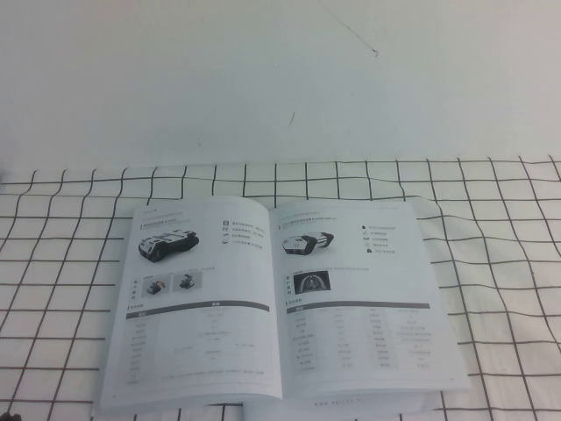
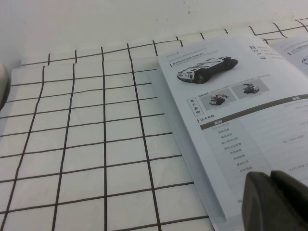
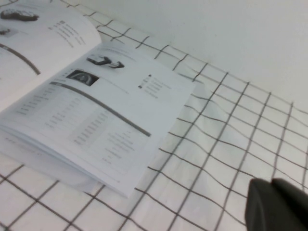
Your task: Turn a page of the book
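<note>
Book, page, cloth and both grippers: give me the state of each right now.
book: open, lying flat on the checked cloth.
page: right-hand leaf, lying down, not lifted.
checked cloth: spread under the book, slightly wrinkled right of it.
left gripper: short of the book's near left corner, touching nothing.
right gripper: above the cloth right of the book, holding nothing.

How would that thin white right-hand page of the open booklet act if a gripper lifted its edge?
The thin white right-hand page would probably flop and curl, though it now lies flat on the open white softcover booklet. It looks light and may crease. The left gripper and right gripper sit beside the booklet, off the paper.
</note>
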Controlling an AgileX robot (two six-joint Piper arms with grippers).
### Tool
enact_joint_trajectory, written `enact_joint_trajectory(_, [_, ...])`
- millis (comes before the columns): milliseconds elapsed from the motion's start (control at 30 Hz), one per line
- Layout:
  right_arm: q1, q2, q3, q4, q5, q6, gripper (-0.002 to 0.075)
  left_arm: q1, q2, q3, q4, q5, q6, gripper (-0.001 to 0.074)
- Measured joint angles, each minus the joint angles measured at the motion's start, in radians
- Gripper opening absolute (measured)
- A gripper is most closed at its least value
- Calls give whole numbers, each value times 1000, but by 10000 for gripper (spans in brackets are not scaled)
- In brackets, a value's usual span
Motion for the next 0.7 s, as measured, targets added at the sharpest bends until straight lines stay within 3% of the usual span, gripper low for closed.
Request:
enact_joint_trajectory(367, [-407,-122,241,2,-262,62,-1,0,-2,0,0,2,4,-2])
enact_joint_trajectory(500, [-434,-122,301,-7,-306,75,-1,0,-2,0,0,2,2,-2])
enact_joint_trajectory(700, [-379,-122,341,-19,-277,81,-1,0,-2,0,0,2,0,-2])
